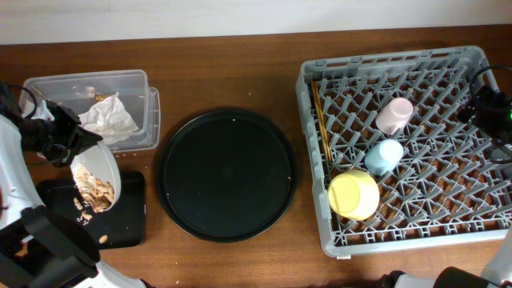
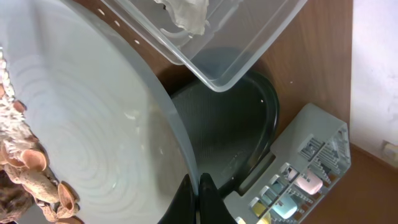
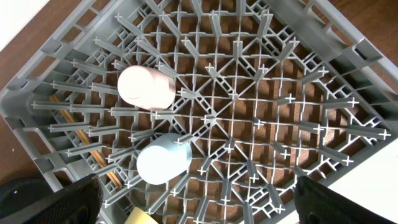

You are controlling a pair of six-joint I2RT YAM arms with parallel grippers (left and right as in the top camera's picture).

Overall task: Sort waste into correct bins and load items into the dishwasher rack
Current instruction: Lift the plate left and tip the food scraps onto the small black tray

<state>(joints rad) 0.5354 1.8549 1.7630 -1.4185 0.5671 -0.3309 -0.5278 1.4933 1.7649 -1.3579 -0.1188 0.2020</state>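
Overhead, we saw the left hand (image 2: 198, 190) pinching the tilted white plate (image 1: 98, 170) over the shallow black tray (image 1: 130, 218); the right hand (image 3: 199, 200) hung spread.

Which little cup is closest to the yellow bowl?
The light-blue cup; it sits right beside the yellow bowl, while the pink cup is farther away.
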